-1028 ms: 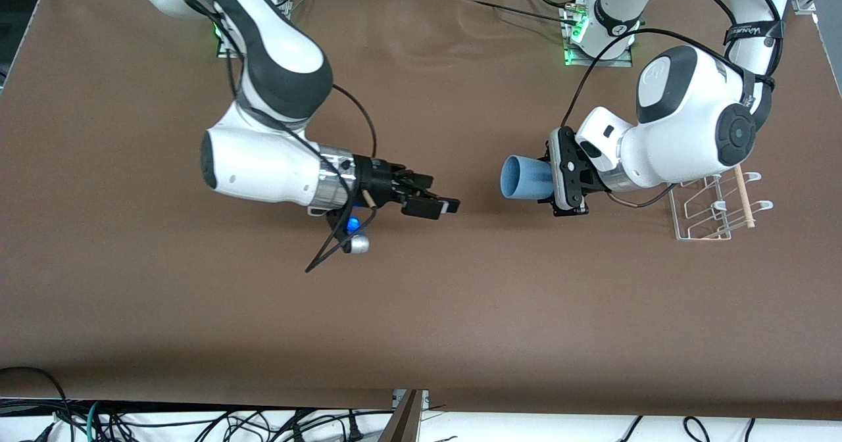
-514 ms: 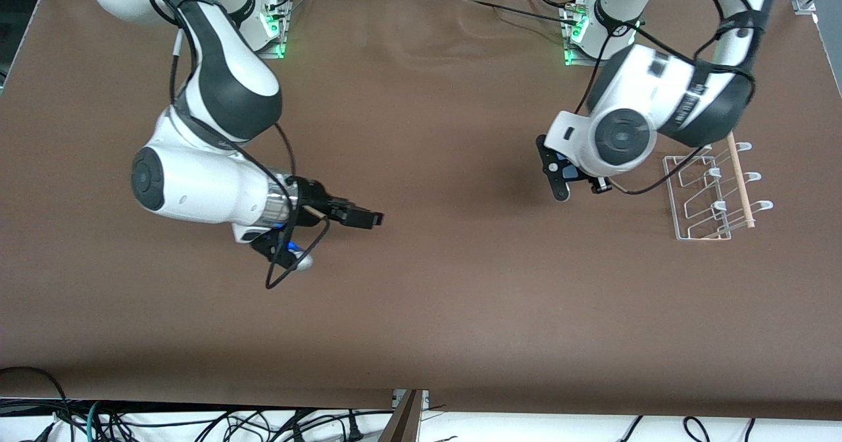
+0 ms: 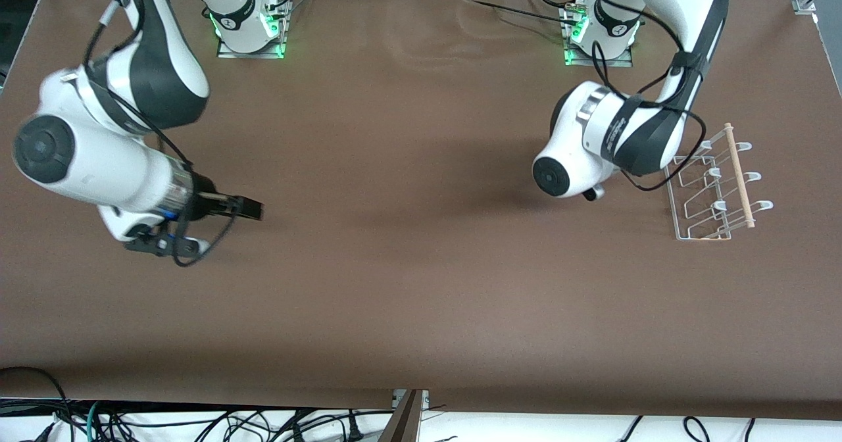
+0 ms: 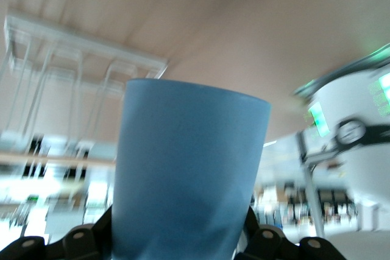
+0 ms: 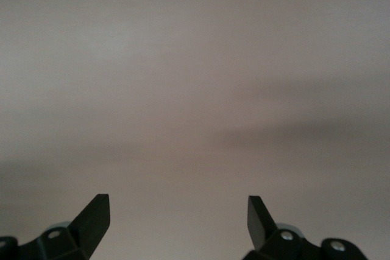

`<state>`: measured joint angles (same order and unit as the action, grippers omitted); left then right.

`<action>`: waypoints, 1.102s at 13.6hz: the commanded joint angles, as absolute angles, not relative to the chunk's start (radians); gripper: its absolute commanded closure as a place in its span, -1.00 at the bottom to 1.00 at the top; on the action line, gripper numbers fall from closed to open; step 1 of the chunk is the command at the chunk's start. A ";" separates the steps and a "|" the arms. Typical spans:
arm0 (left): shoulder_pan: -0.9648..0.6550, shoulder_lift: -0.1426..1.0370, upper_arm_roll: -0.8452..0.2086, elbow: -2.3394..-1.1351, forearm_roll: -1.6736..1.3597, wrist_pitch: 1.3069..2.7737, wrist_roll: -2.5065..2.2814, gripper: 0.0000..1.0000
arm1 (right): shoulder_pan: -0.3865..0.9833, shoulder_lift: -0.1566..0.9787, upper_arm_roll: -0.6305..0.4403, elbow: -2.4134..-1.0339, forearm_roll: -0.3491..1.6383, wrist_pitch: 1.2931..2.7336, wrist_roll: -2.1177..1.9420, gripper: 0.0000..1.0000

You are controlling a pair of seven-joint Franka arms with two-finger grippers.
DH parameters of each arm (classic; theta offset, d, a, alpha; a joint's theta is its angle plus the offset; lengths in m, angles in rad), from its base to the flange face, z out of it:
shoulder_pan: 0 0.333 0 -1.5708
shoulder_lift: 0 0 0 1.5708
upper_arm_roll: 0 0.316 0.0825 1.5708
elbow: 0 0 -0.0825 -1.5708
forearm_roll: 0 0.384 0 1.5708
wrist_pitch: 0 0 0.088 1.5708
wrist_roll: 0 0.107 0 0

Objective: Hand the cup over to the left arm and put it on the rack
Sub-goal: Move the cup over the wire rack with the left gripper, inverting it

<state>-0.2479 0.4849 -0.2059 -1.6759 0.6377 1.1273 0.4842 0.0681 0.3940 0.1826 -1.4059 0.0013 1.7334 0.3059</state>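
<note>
The light-blue cup (image 4: 189, 168) fills the left wrist view, and my left gripper (image 4: 180, 238) is shut on its lower part, with black jaws pressed to both its sides. In the front view the left arm's wrist (image 3: 567, 177) hides both the gripper and the cup; it hangs over the table beside the rack. The white wire rack (image 3: 697, 192) with its wooden dowel (image 3: 738, 173) stands toward the left arm's end of the table and also shows past the cup in the left wrist view (image 4: 79, 59). My right gripper (image 5: 178, 214) is open and empty, over bare table toward the right arm's end (image 3: 248, 209).
The brown table cover (image 3: 408, 284) lies flat. The two arm bases with green lights (image 3: 248, 31) (image 3: 595, 34) stand along the edge farthest from the front camera. Cables (image 3: 197, 422) hang below the nearest edge.
The left arm has swung its wrist round with the cup, which is now hidden under it in the front view. The right arm has drawn back toward its own end of the table.
</note>
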 commanded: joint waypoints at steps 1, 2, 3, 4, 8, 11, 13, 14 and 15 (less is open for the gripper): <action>-0.239 0.479 -0.210 -1.773 0.796 1.097 0.454 1.00 | 0.052 0.198 0.170 -1.597 -0.090 1.733 0.155 -1.00; -0.224 0.453 -0.212 -1.848 0.845 1.097 0.410 1.00 | 0.035 0.161 0.170 -1.621 -0.091 1.727 0.158 -1.00; -0.209 0.410 -0.215 -1.924 0.877 1.107 0.366 1.00 | 0.028 0.135 0.169 -1.634 -0.091 1.718 0.156 -1.00; -0.201 0.378 -0.216 -1.995 0.906 1.117 0.339 1.00 | 0.026 0.114 0.152 -1.632 -0.095 1.685 0.153 -1.00; -0.167 0.261 -0.215 -2.216 0.986 1.213 0.287 1.00 | 0.023 0.063 0.095 -1.623 -0.089 1.686 0.147 -1.00; -0.097 0.241 -0.218 -2.289 1.051 1.302 0.261 1.00 | 0.026 0.075 0.072 -1.594 -0.087 1.660 0.138 -1.00; -0.091 0.241 -0.218 -2.304 1.069 1.318 0.247 1.00 | 0.026 0.094 0.072 -1.563 -0.090 1.646 0.138 -1.00; -0.087 0.247 -0.218 -2.303 1.080 1.327 0.235 1.00 | 0.026 0.094 0.071 -1.563 -0.091 1.646 0.138 -1.00; -0.087 0.255 -0.218 -2.303 1.080 1.341 0.224 1.00 | 0.025 0.094 0.071 -1.563 -0.091 1.646 0.138 -1.00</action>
<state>-0.0923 0.2792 -0.2045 -2.2760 1.0488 1.3162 0.2451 0.0304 0.0860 0.0687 -1.5898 -0.0847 1.6701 0.1513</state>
